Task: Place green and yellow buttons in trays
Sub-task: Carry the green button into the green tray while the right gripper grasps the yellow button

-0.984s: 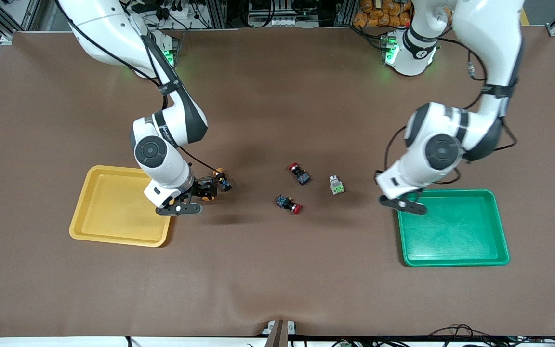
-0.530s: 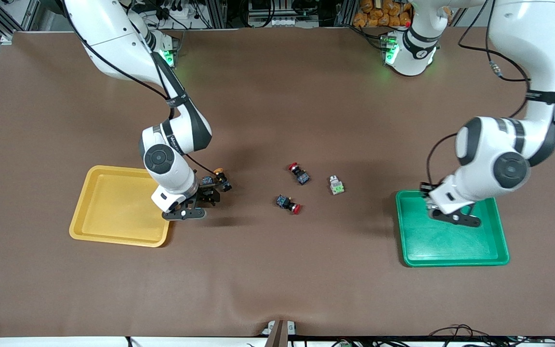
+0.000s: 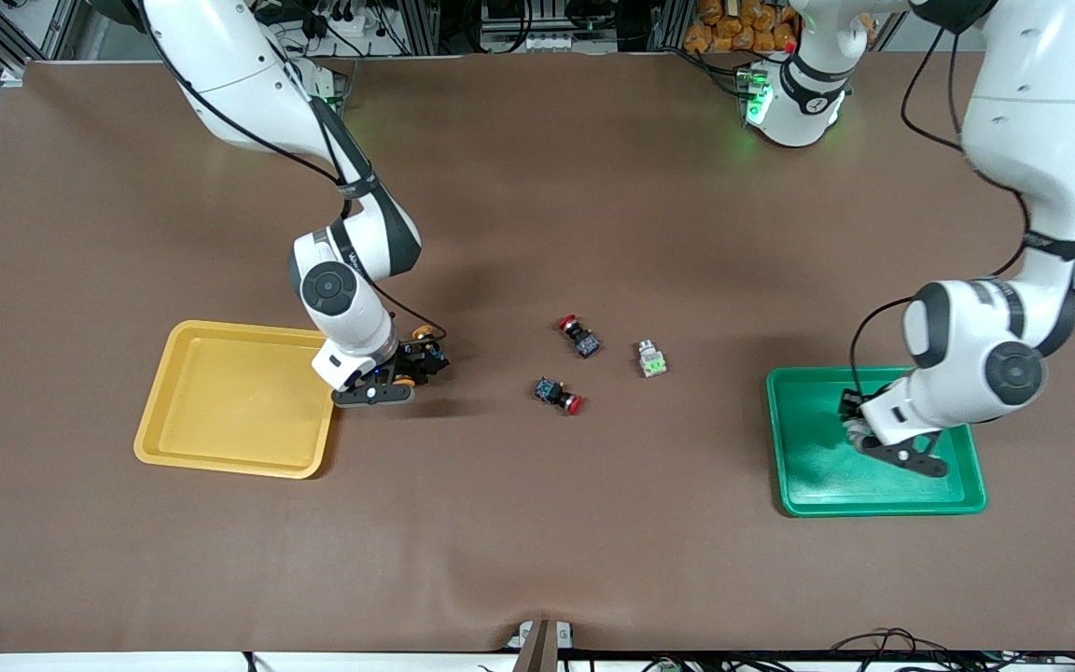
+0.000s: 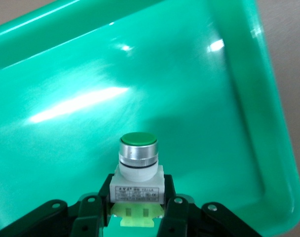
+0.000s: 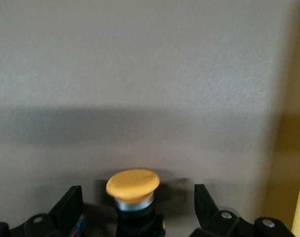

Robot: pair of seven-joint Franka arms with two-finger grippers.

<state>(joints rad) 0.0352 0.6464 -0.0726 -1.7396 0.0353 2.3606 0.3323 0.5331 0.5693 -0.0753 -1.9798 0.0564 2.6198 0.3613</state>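
While the left tool (image 4: 135, 217) grips a green button (image 4: 137, 158) over the green tray (image 3: 808, 485), the right tool (image 5: 135, 207) straddles a yellow button (image 5: 132, 190), open

Left gripper (image 3: 859, 434), carrying green button (image 4: 137, 163), has moved from green tray (image 3: 799, 485) rim to over its interior; right gripper (image 3: 407, 369) shifted from yellow tray (image 3: 220, 462) edge toward yellow button (image 5: 132, 190)
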